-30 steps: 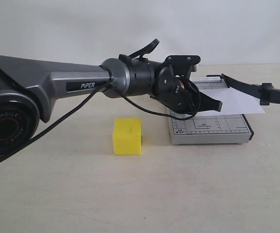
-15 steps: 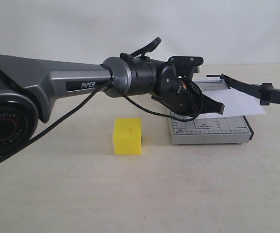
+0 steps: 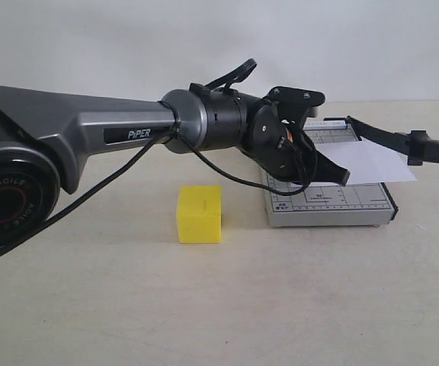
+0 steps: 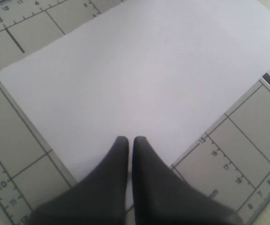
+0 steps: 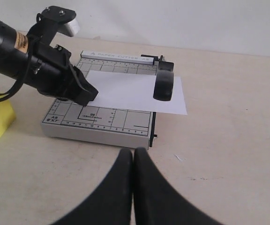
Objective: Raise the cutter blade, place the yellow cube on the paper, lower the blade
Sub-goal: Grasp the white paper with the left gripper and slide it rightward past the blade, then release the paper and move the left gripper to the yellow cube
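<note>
The left claw (image 4: 128, 140), pinched shut and empty, hovers over the paper (image 4: 139, 79). The blade (image 3: 391, 139) is up, so next it should open and fetch the yellow cube (image 3: 199, 214).

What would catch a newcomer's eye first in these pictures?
The big grey left arm spans the exterior view, its shut left gripper poised over the white paper on the grey trimmer board. The bright yellow cube sits on the table, left of the board. The black cutter blade stands raised above the paper.
</note>
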### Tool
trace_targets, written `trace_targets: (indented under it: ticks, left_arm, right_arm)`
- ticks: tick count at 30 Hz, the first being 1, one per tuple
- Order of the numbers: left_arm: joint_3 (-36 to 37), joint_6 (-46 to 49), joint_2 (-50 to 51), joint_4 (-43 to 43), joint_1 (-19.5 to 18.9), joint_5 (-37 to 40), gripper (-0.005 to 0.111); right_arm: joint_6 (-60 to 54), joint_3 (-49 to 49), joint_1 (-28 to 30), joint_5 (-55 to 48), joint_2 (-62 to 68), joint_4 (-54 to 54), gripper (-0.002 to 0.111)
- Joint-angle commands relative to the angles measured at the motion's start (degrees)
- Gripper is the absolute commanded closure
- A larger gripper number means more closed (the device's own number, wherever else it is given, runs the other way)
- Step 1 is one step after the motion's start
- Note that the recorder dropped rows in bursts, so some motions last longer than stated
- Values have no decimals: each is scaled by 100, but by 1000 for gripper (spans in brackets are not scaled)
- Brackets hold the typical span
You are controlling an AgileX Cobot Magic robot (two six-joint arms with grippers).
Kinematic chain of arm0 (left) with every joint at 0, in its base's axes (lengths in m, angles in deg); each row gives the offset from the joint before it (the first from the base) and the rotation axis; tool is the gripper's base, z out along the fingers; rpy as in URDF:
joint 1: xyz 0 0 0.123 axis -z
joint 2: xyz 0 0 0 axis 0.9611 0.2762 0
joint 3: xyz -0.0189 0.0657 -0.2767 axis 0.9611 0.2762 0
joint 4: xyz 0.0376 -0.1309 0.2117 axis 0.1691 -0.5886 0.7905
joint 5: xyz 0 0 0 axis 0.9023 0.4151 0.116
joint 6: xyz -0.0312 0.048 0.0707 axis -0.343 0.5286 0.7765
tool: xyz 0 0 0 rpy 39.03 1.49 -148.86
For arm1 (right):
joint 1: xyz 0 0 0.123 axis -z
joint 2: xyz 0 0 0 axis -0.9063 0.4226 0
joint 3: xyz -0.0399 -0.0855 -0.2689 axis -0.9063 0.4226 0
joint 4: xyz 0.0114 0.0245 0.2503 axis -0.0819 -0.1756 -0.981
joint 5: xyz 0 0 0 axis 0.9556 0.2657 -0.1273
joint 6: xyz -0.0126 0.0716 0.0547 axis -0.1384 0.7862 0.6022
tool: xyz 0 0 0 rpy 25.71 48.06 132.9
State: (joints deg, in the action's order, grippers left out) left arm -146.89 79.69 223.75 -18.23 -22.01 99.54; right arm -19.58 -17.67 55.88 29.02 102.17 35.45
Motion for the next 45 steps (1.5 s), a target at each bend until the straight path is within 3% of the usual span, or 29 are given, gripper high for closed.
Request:
trace_targets:
  ticks: [1,10,14,16,19,22,25,27,29,32,38,45]
  left_arm:
    - [24,86,42,73,-36,333,102]
    - [24,-145,-570,73,-36,-320,102]
    - [99,-713,-1021,171,-36,-623,102]
    - [267,-1208,-1214,633,-36,-682,102]
    - [736,-2726,-1500,1987,12,-694,102]
    - [1580,-5707,-1954,4733,130,-544,102]
    - [2405,-8647,-2439,7658,393,1028,102]
    - [2977,-9451,-2787,8778,565,1920,102]
    - [3376,-9469,-3125,9392,658,2121,102]
    - [3781,-9548,-3639,9351,658,1995,102]
    - [4638,-10805,-4576,9066,658,1918,102]
    - [5887,-11084,-4933,9007,658,264,102]
  right_arm:
    - [-13,-22,1,9,21,-11,108]
    - [-13,-22,1,9,21,-11,108]
    - [-13,-22,1,9,21,-11,108]
    - [-13,-22,1,9,21,-11,108]
    - [-13,-22,1,9,21,-11,108]
    - [-13,-22,1,9,21,-11,108]
    - [-13,-22,1,9,21,-11,108]
    - [-13,-22,1,9,21,-11,108]
    - [-13,-22,1,9,21,-11,108]
    - [-13,-22,1,9,21,-11,108]
    - [-13,-22,1,9,21,-11,108]
    - [-13,-22,1,9,21,-11,108]
